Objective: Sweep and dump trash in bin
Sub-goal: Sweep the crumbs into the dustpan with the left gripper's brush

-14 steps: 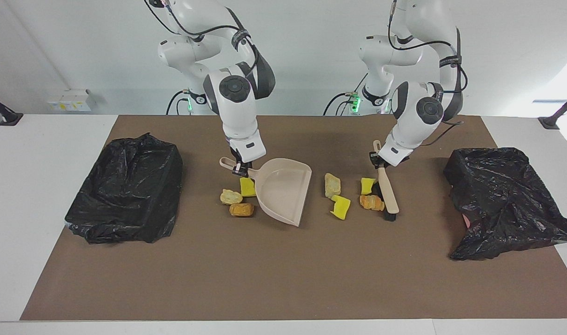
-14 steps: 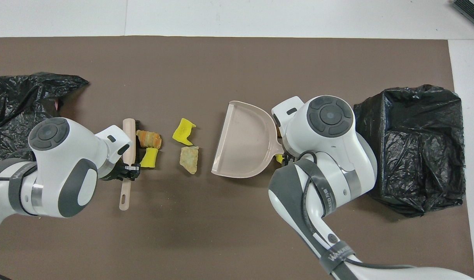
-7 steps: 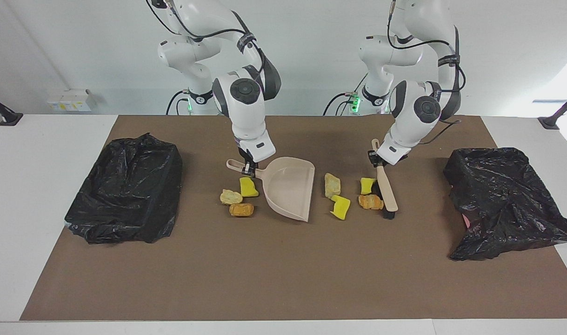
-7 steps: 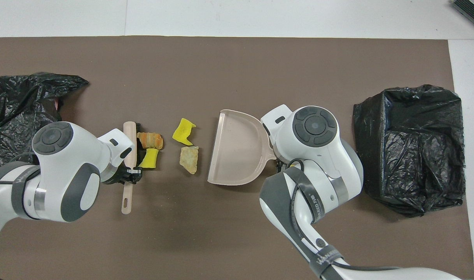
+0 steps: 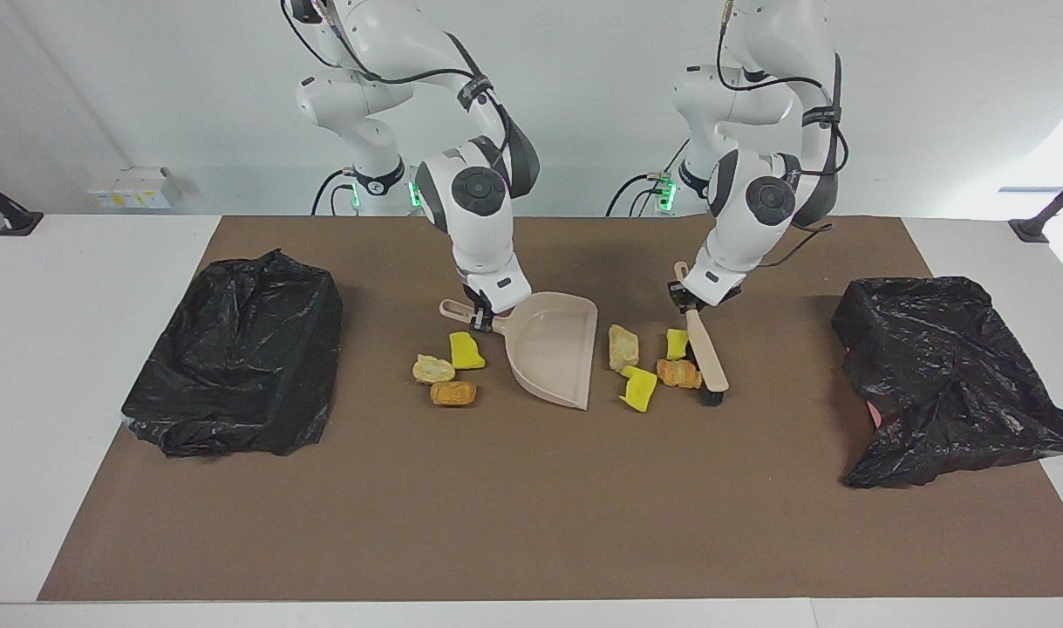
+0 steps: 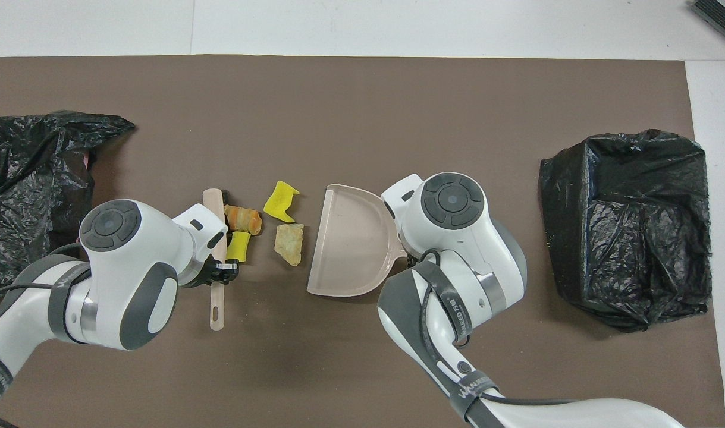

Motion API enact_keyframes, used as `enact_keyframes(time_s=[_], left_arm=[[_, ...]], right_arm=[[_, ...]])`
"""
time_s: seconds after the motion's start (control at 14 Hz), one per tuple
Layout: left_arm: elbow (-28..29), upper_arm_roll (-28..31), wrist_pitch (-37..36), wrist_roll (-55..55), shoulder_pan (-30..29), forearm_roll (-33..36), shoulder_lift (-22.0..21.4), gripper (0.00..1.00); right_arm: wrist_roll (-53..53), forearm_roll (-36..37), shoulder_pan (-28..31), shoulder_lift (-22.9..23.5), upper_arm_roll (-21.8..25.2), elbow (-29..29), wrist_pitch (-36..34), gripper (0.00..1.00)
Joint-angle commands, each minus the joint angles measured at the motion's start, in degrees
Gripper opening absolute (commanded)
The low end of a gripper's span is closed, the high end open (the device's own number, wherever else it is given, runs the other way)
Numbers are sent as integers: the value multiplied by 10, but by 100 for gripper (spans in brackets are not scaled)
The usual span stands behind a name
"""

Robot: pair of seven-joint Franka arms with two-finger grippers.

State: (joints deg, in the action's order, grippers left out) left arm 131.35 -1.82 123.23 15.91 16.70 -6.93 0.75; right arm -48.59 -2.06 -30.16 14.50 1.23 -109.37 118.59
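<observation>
Two black-bagged bins: one (image 5: 235, 353) at the right arm's end of the table, one (image 5: 950, 379) at the left arm's end. Dustpan (image 5: 553, 358) sits mid-table, right gripper (image 5: 483, 316) clamped on its handle. Left gripper (image 5: 688, 301) is clamped on the brush (image 5: 704, 353) handle, bristles touching the orange lump (image 5: 678, 373).

Trash: four scraps (image 6: 277, 221) between brush and pan mouth, three scraps (image 5: 448, 371) beside the pan toward the right arm's end. Likely light, soft, prone to roll; push them, don't pinch.

Facing view shows those three; the overhead view hides them under the right arm.
</observation>
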Motion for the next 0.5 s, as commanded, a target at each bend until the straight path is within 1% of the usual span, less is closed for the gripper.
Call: enact_keyframes(time_s=[0.0,0.29,0.43], left_arm=[[11,6,17,4,27,-35,1,0],[8,3,17,4,71,-84,0,0],[4,3,18,11,90,-128,1,0]], right_arm=[[26,-13,-9,7,-4,9,12,0],[48,-32,-24,10,-4,11,27,0],[51,-32,-27,12,-4,11,35,0]])
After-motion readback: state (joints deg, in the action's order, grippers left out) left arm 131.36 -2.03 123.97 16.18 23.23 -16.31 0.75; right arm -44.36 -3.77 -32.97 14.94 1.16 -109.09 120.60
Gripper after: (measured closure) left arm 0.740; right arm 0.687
